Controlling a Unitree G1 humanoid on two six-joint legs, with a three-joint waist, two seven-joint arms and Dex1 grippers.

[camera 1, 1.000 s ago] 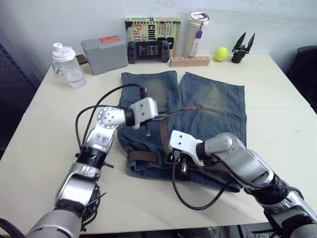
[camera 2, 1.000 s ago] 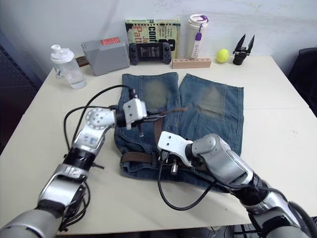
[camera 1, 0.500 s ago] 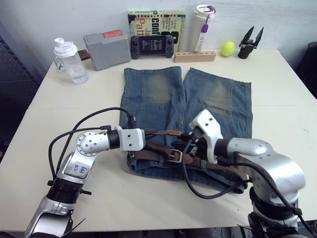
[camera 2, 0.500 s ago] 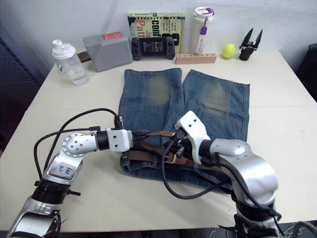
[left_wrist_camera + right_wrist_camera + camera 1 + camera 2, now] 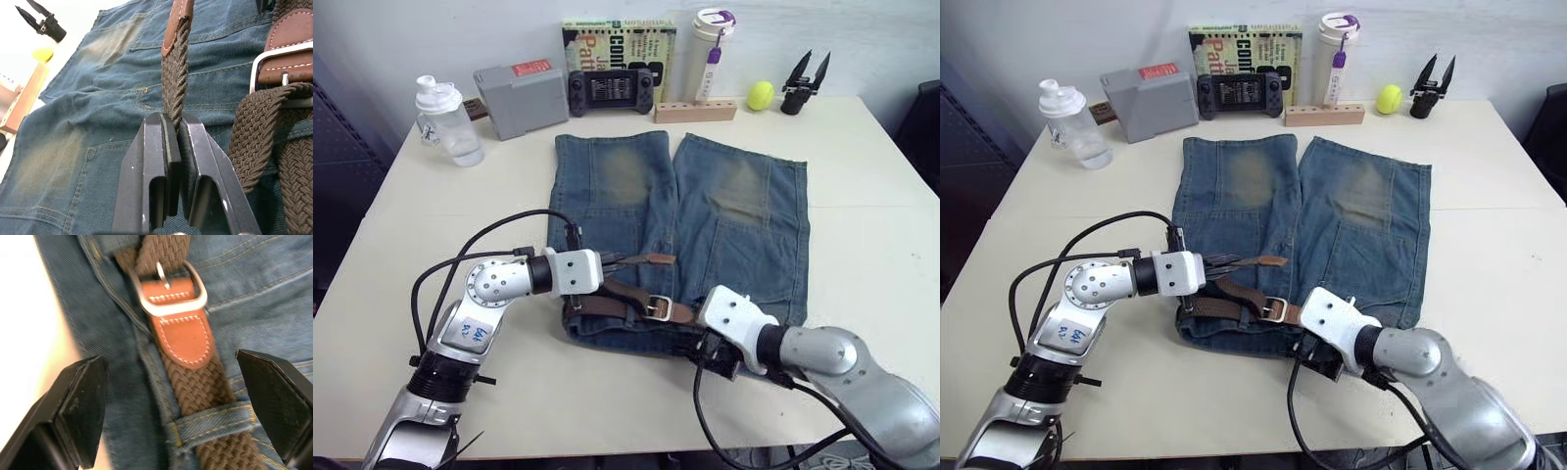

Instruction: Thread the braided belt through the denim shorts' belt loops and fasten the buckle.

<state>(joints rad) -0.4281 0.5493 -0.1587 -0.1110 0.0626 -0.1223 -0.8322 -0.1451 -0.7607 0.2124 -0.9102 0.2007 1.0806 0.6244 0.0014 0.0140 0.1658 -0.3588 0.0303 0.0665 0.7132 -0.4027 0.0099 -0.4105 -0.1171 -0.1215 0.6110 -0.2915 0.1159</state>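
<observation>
The denim shorts (image 5: 724, 211) lie flat on the table, waistband toward me. The braided belt (image 5: 602, 305) runs along the waistband. Its silver buckle (image 5: 656, 306) sits mid-waist, with the woven strap passing through the frame (image 5: 168, 306). My left gripper (image 5: 612, 260) is shut on the belt's free end (image 5: 175, 83), just behind the leather tip (image 5: 658, 258), which is lifted off the denim. My right gripper (image 5: 705, 352) hovers at the waistband's near edge. Its fingers (image 5: 80, 406) stand wide open either side of the belt, holding nothing. A belt loop (image 5: 210, 426) crosses the strap below the buckle.
Along the table's far edge stand a clear bottle (image 5: 445, 122), a grey box (image 5: 521, 98), a game controller (image 5: 612, 90), a book (image 5: 619, 39), a tumbler (image 5: 708, 54), a wooden block (image 5: 695, 111), a tennis ball (image 5: 761, 95) and a spare black gripper (image 5: 800, 86).
My right gripper has opened, let go of the belt by the buckle, and pulled back to the waistband's near edge. The left gripper has kept its hold on the belt end.
</observation>
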